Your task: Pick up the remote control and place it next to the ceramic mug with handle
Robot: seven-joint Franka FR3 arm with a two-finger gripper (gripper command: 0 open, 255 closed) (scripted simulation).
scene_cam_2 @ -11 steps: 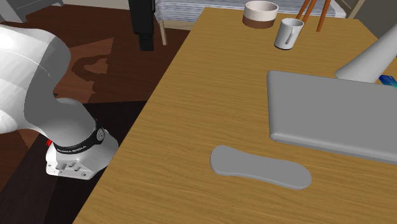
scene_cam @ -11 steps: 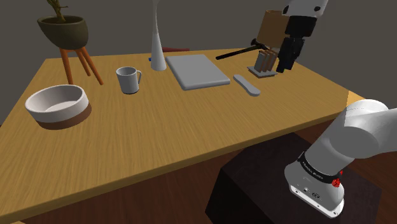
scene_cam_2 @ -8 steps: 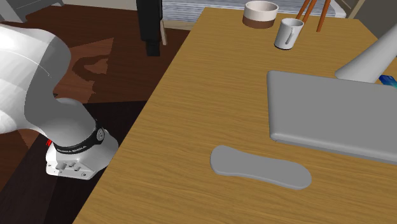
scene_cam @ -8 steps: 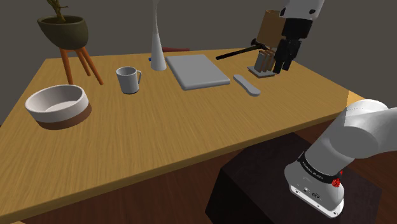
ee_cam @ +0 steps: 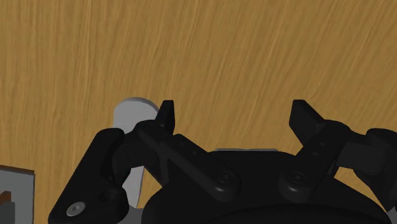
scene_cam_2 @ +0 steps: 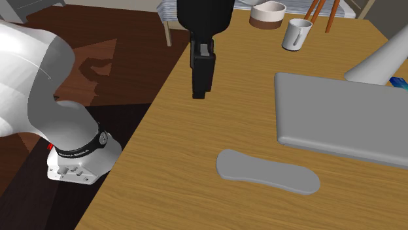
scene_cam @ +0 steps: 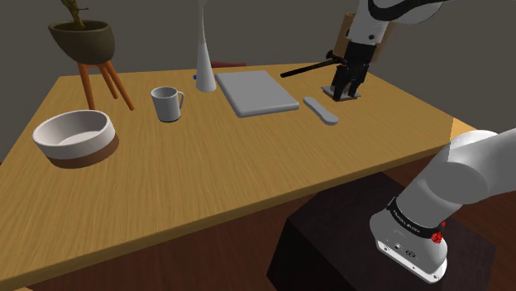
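Observation:
The remote control [scene_cam: 321, 110] is a flat grey oblong lying on the wooden table [scene_cam: 248, 174], beside a grey slab. It also lies in the near part of the second exterior view [scene_cam_2: 268, 172]. The white mug with handle [scene_cam: 168, 104] stands far off toward the shoulder view's left, near a bowl [scene_cam_2: 297, 34]. My black gripper [scene_cam: 346, 88] hangs open above the table, a little beyond the remote [scene_cam_2: 199, 91]. In the wrist view its fingers stand wide apart [ee_cam: 235, 118] with nothing between them, and the remote's rounded end [ee_cam: 133, 113] lies just outside one finger.
A grey slab [scene_cam: 256, 91] lies between remote and mug. A white-and-brown bowl [scene_cam: 73, 136] stands at the table's left side in the shoulder view, with a plant on a wooden stand [scene_cam: 91, 50] and a tall white cone [scene_cam: 205, 58] farther back. A small rack [scene_cam: 341, 93] sits behind the gripper.
The gripper has come down and swung in over the table's edge, closer to the remote. Its fingers stay apart. Nothing on the table has moved.

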